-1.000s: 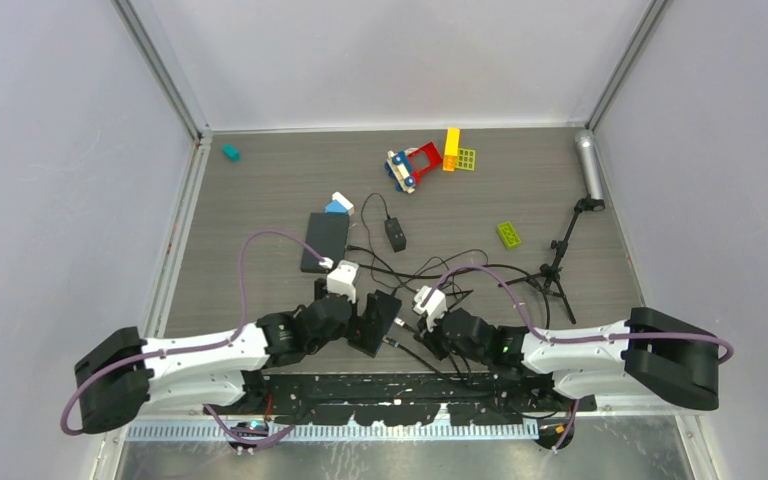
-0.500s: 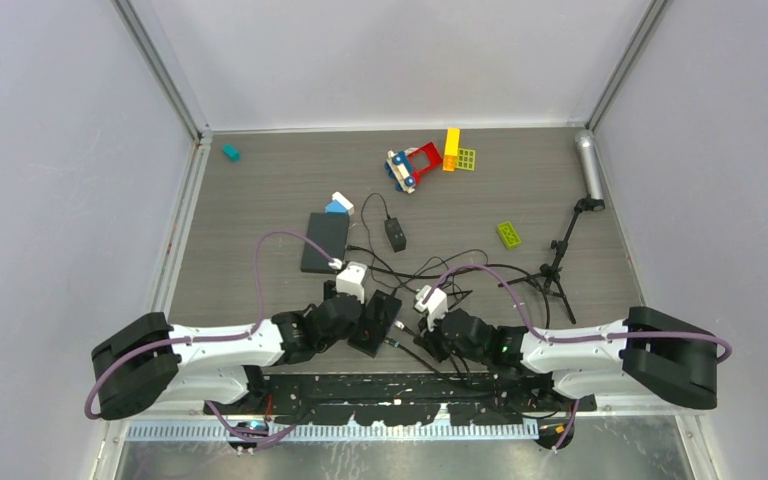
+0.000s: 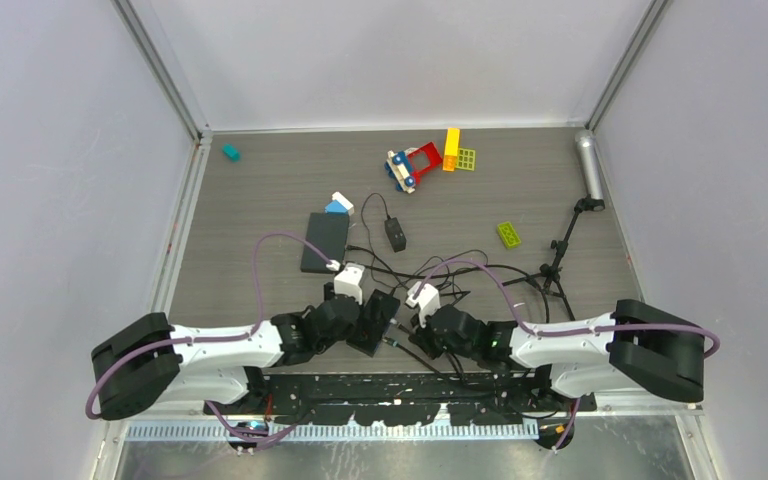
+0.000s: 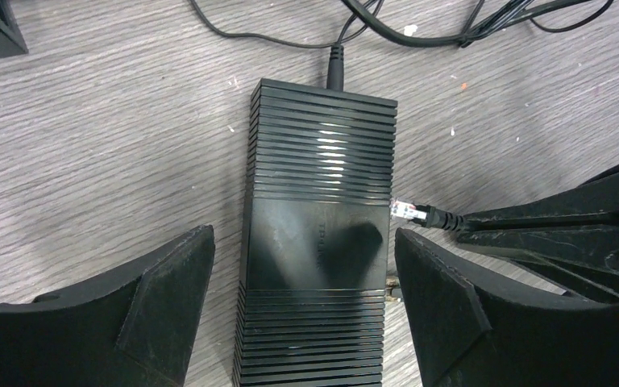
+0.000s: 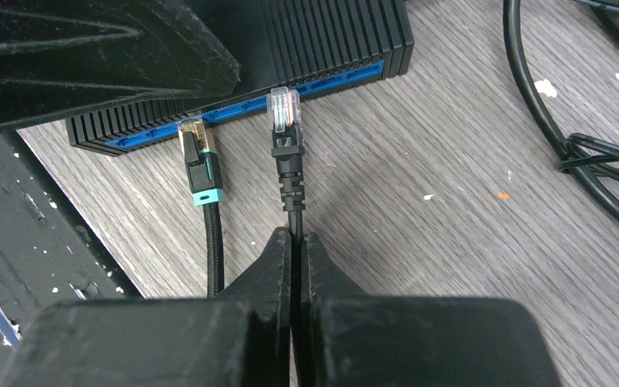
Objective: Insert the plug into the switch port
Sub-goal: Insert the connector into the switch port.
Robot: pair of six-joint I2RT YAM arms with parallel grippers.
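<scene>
Pinching the black cable just behind the plug (image 5: 284,109), the right claw (image 5: 296,242) is closed tight, its fingers pressed together on the cord near the middle of the tabletop's (image 3: 260,190) near edge. One plug is held. A second plug (image 5: 200,165), gold with a teal band, sits beside it at the same blue port face (image 5: 338,81). The held plug's clear tip points at that face, roughly toward the left edge, with its long axis square to the side of the switch (image 4: 318,242). The tip is right at the face, and whether it has entered a port cannot be told. The left claw (image 4: 302,235) is spread wide, one finger on each side of the single ribbed black switch, gripping nothing. Farther out lie one flat black box (image 3: 325,241) and one small black adapter (image 3: 396,234) amid loose cables. Toward the far edge are a toy brick cluster (image 3: 415,165), one green brick (image 3: 508,234), and one teal block (image 3: 230,152) near the far left corner.
</scene>
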